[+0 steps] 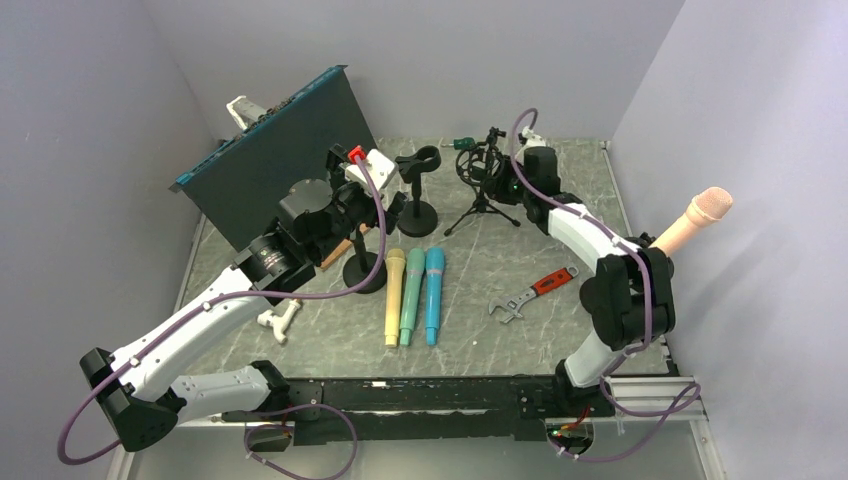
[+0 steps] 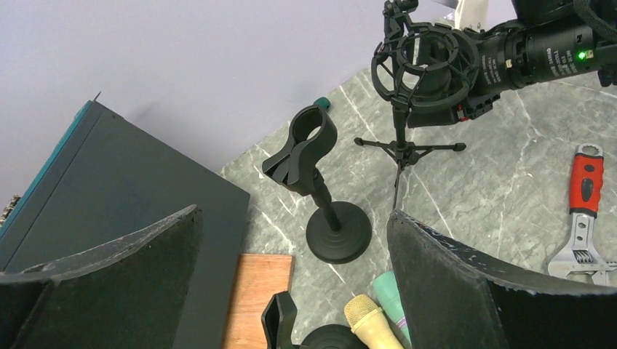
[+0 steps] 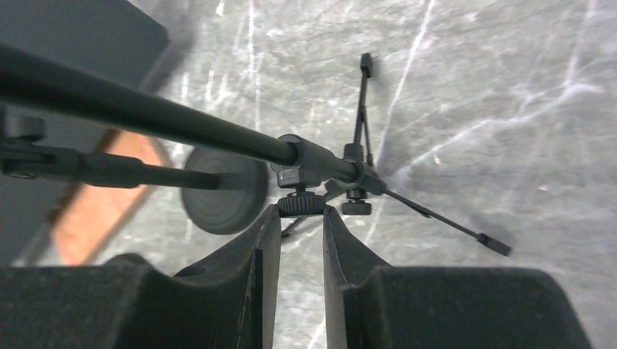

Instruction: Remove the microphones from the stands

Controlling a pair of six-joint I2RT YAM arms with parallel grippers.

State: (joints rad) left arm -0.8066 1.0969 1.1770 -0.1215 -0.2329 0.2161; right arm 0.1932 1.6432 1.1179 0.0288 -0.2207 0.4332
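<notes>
My left claw (image 2: 295, 218) hangs spread wide, low in its view. The black tripod stand (image 1: 482, 195) with shock mount sits upper centre; my right claw (image 3: 300, 218) pinches its small black knurled knob (image 3: 300, 204); I cannot make out the microphone

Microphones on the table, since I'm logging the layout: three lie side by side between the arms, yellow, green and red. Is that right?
Not quite: the third one is blue, not red. The top external view shows the yellow microphone, the green microphone and the blue microphone lying side by side between the arms.
</notes>
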